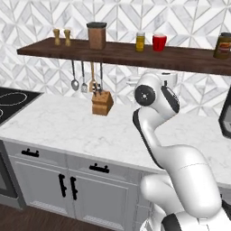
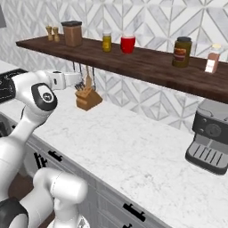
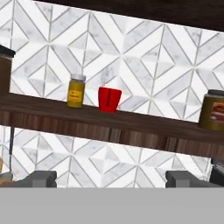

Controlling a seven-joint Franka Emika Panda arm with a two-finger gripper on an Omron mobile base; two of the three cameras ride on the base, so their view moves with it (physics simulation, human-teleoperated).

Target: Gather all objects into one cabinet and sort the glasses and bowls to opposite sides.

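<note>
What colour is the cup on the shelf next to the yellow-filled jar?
Bright red, opaque cup; it shows best in the hand view, right beside the jar.

Red cup (image 3: 109, 99); yellow jar (image 3: 75, 91); dark brown shelf (image 1: 113, 53); white-grey chevron tiles (image 2: 147, 22); white marble counter (image 1: 67, 126).

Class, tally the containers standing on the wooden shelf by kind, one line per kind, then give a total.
Red cup: 1
Jars (yellow-filled, dark brown-filled): 2
Brown canister: 1
Small wooden shakers: 2
Small bottle: 1
Total: 7

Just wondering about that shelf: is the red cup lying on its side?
No, the red cup stands upright on the wooden shelf, beside a yellow jar.
</note>
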